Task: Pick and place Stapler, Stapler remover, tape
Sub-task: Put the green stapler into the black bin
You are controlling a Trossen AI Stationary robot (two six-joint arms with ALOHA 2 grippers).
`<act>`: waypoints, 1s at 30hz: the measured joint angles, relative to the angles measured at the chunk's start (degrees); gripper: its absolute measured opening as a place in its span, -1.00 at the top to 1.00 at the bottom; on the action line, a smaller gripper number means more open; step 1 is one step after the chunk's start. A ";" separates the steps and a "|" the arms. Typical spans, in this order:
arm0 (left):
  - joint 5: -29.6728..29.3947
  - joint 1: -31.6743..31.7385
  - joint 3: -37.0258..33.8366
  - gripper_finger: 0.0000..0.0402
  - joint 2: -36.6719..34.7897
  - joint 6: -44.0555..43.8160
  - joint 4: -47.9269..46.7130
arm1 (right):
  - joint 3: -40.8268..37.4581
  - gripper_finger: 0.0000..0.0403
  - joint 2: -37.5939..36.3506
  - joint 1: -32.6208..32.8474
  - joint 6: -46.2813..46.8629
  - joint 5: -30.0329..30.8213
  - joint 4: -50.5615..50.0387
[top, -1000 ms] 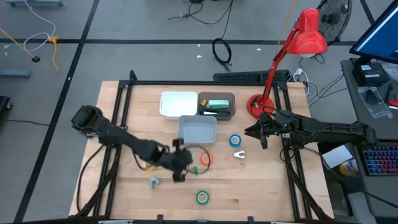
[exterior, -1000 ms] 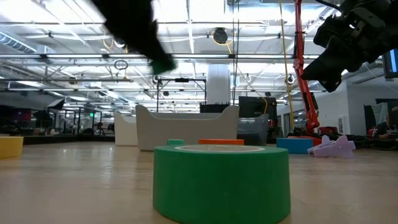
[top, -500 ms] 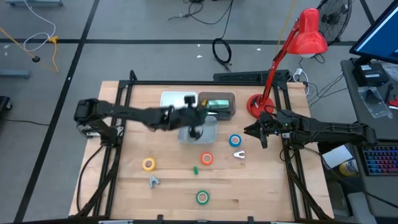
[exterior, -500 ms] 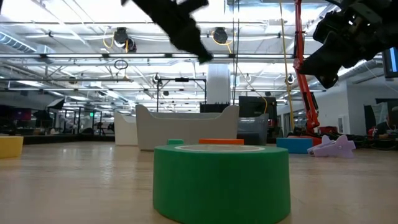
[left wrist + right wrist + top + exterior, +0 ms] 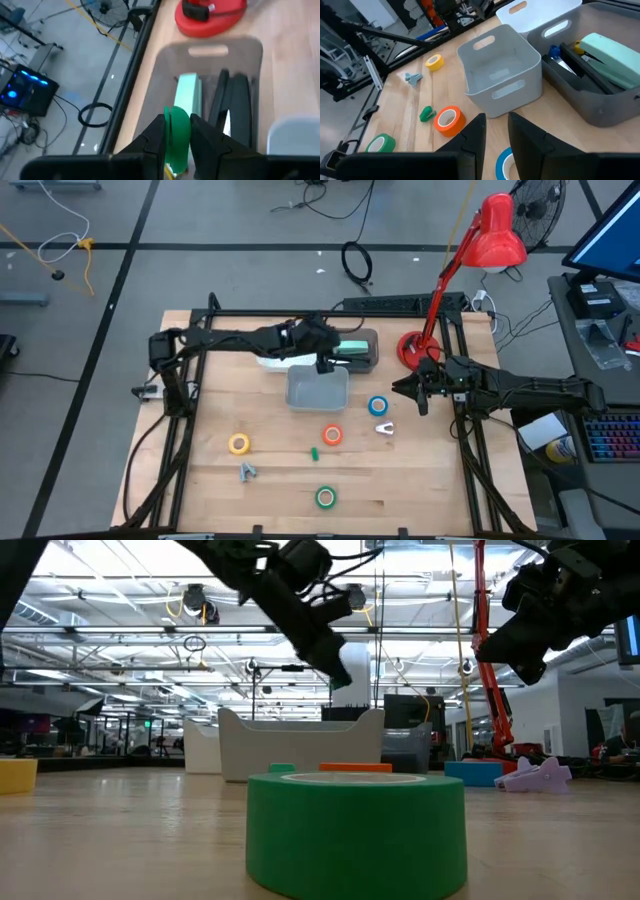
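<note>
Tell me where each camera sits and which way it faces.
High: overhead, straight down on table; both arms show.
Low: tabletop level, behind green tape, facing the room; both arms overhead.
Left wrist: past left hand, gripping a green piece, down at stapler.
Right wrist: past open right hand, toward grey bin.
Both wrist views share the stapler.

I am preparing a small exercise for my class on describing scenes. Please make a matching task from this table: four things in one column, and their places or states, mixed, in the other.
Things:
1. green tape
2. blue tape
3. stapler
4. left gripper

Places or states:
a. lies inside the dark bin
b. flat on the table, the roll nearest the right gripper
c. stands right in front of the low camera
d. holds a small green piece above the dark bin

Pairs: 1-c, 2-b, 3-a, 4-d
</note>
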 joint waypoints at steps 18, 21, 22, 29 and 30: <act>6.20 5.88 20.61 0.66 12.69 -21.15 -29.05 | 0.00 0.64 0.00 -0.02 1.80 1.47 -0.37; 9.11 6.16 20.58 0.66 12.78 -25.03 -29.06 | 0.00 0.64 0.00 -0.02 1.75 1.48 -0.37; 9.23 6.12 20.58 0.66 12.77 -26.00 -28.96 | 0.00 0.64 0.00 -0.02 1.74 1.52 -0.37; 7.95 6.21 20.58 0.65 12.81 -30.88 -29.04 | -0.02 0.64 0.00 -0.02 1.64 1.56 -0.37; 7.80 6.31 20.58 0.65 13.19 -31.47 -28.94 | -0.02 0.64 -0.01 -0.02 1.66 1.54 -0.37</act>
